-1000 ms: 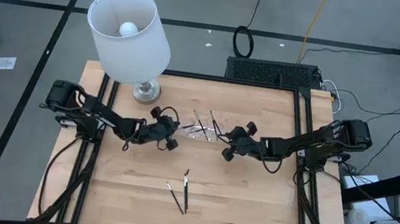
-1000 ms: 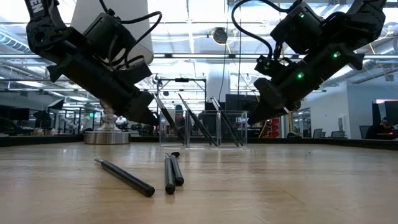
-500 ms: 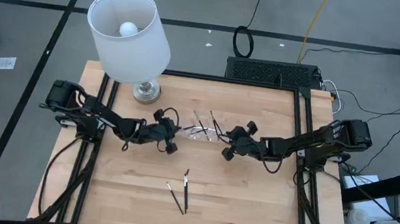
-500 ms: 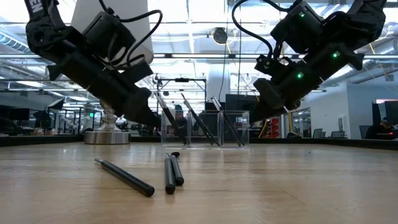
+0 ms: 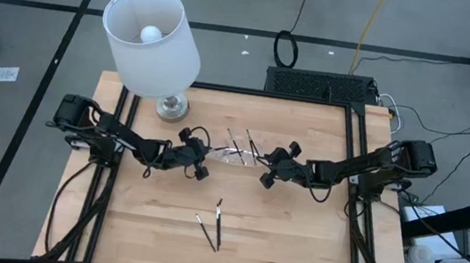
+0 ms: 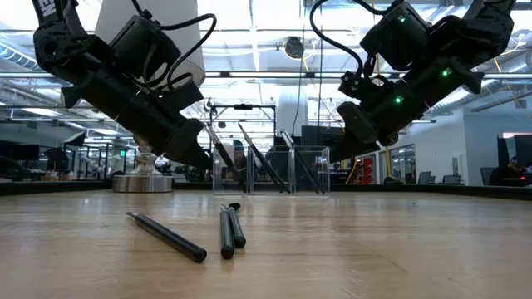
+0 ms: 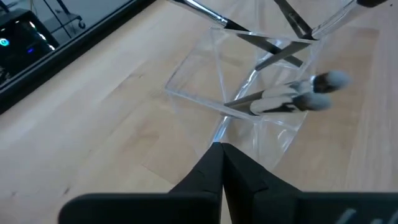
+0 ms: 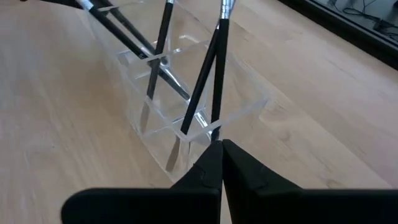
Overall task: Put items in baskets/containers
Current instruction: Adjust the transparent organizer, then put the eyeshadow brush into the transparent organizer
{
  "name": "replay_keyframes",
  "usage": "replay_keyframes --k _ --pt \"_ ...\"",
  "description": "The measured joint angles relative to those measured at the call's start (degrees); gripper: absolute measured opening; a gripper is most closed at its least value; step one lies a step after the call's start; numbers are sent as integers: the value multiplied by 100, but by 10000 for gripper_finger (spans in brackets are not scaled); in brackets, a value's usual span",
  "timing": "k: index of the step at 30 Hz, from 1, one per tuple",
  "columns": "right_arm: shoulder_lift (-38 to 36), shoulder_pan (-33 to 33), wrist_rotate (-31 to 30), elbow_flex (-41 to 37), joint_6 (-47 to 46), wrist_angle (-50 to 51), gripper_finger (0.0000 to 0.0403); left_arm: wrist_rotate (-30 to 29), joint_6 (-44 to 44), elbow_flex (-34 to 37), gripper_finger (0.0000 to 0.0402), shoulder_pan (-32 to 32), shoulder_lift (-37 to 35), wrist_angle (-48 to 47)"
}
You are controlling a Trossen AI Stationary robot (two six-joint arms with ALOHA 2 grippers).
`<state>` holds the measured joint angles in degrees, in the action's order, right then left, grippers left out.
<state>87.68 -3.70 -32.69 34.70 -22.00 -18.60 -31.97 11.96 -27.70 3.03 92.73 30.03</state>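
We see the clear tray mid-bench toward the back edge, sticks leaning in it. Left gripper and right gripper flank it, fingers together, holding nothing. Three loose sticks lie nearer the front edge.

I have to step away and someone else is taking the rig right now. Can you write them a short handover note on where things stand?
Left gripper: shut, empty, poised at the left end of the clear container.
Right gripper: shut, empty, at the container's right end.
Container: mid-table, in front of the lamp, with dividers inside.
Done: at least three dark brushes lean inside the container.
Left: three brushes lie loose on the table nearer the front edge, one alone and a touching pair beside it. Neither arm is over them.
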Motion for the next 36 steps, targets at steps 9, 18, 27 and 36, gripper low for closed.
replay_keyframes --k 9,18,27,36 --pt "-2 0 2 0 -213 117 0 124 43 -2 13 2 0 -49" --pt "-7 0 -22 7 -844 891 0 -15 260 -4 20 -1 0 -495" --pt "-7 -730 176 7 -1789 1298 0 -102 -5 -2 7 414 -414 -1570" --pt "-7 -1957 98 11 -1425 -28 0 62 -1473 -17 5 1612 -2435 -2434"
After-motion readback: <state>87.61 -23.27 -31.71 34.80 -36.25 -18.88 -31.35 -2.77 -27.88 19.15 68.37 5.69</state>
